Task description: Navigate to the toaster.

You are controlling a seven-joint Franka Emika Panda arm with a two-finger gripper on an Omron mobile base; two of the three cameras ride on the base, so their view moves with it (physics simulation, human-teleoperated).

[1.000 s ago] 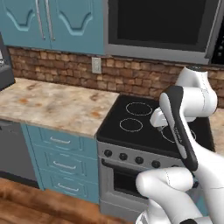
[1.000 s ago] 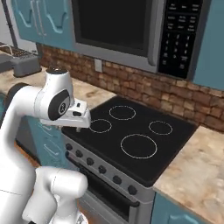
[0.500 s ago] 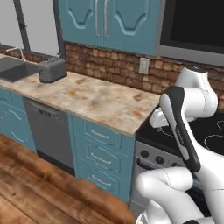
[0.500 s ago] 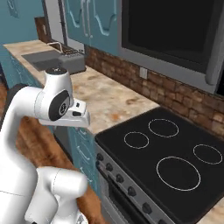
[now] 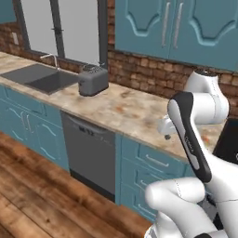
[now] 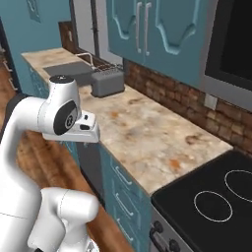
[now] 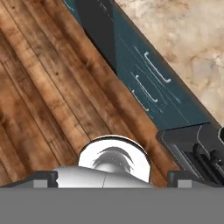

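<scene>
The toaster (image 5: pixel 93 80), a small grey box with rounded corners, stands on the speckled stone counter (image 5: pixel 135 111) beside the sink, ahead and to the left in the left base view. The right base view has the toaster (image 6: pixel 107 81) at the far end of the counter (image 6: pixel 147 133), near the brick wall. My gripper (image 5: pixel 165 127) hangs folded close to the arm over the floor in front of the counter, well short of the toaster and pointing down. In the hand view its dark fingertips (image 7: pixel 44 179) stand wide apart over the wooden floor, open and holding nothing.
A sink (image 5: pixel 42 77) with a faucet (image 5: pixel 52 58) lies left of the toaster, under a window. A dark dishwasher (image 5: pixel 90 153) and teal drawers (image 5: pixel 155 165) front the counter. The black stove (image 6: pixel 221 197) is at the right, with teal wall cabinets (image 6: pixel 157 29) above. The floor (image 5: pixel 37 195) is wooden.
The whole picture has shifted: the base has driven left along the counter. The stove has slid off to the right, and the toaster and sink are now closer. The arm's pose is unchanged.
</scene>
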